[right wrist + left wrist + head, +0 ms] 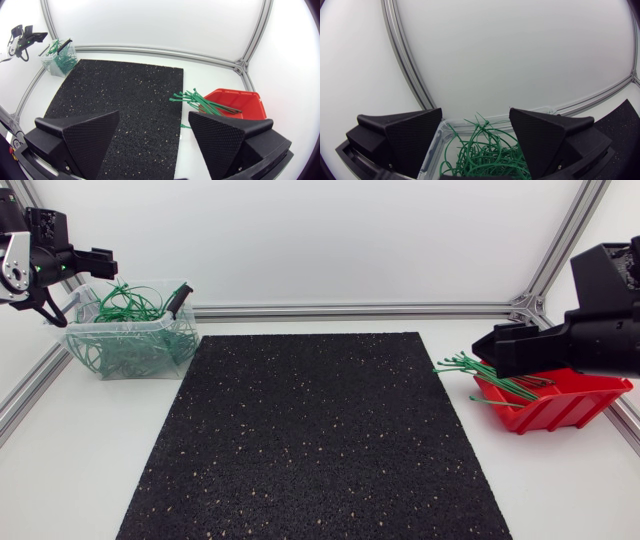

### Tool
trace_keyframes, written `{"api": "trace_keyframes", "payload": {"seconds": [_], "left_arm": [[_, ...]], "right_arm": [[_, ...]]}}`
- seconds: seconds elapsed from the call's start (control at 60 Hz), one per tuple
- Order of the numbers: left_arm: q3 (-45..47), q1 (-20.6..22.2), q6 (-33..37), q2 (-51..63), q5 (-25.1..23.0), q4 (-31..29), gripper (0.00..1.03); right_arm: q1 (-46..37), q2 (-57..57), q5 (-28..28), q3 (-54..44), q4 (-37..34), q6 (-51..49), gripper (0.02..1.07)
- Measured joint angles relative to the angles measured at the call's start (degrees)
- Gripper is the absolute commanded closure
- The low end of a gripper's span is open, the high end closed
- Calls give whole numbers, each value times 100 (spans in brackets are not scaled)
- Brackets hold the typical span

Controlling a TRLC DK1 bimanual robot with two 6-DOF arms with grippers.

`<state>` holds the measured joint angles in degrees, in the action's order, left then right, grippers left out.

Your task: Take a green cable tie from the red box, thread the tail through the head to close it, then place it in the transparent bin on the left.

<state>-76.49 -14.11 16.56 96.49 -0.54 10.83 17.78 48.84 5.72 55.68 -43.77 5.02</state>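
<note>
- Head view: the left arm comes in at the far left corner, and its left gripper (72,284) hangs over the transparent bin (120,368), fingers spread and holding nothing.
- The bin holds a tangle of looped green ties (125,308), curled with no single direction.
- The right arm reaches in from the right. The right gripper (497,345) is on the near side of the red box (565,402), pointing toward the black mat (310,440).
- The straight green cable ties (468,366) lie in a loose bundle. Their long axis runs from the box out over its low lip, and the free ends fan out onto the table (80,480) beside the mat.
- Left wrist view: the left gripper (475,114) points toward the wall above the bin (436,145), jaws wide apart, with the looped ties (485,147) below the gap and untouched.
- Right wrist view: the right gripper (154,114) stands open beside the mat (125,85). The red box (240,98) sits ahead of one finger, and its cable ties (200,101) point toward the mat's edge. The bin (56,62) and the left gripper (25,41) are at the far corner.
</note>
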Motion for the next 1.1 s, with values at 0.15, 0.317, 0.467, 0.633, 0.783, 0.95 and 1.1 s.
{"api": "trace_keyframes", "payload": {"seconds": [0.15, 0.317, 0.467, 0.633, 0.783, 0.95, 1.1], "left_arm": [[756, 166, 0, -855, 22, 20, 3], [1567, 398, 0, -1843, 20, 63, 3], [2391, 487, -2, -2642, 22, 63, 3], [3154, 581, -4, -3451, 20, 210, 3], [3766, 610, -31, -4133, 9, 210, 3], [4430, 662, -157, -4962, -46, 210, 3], [5047, 791, -284, -5718, -50, 170, 3]], "right_arm": [[-369, -162, 33, -210, 380, -297, 7], [-933, -361, 9, -656, 1012, -667, 7], [-1215, -750, 4, -1156, 1434, -879, 7], [-1379, -1211, -4, -1602, 1792, -962, 7], [-1565, -1683, 11, -1996, 2111, -1132, 7], [-1888, -2114, -59, -2380, 2337, -1268, 7], [-1978, -2610, -140, -2809, 2625, -1279, 7]]}}
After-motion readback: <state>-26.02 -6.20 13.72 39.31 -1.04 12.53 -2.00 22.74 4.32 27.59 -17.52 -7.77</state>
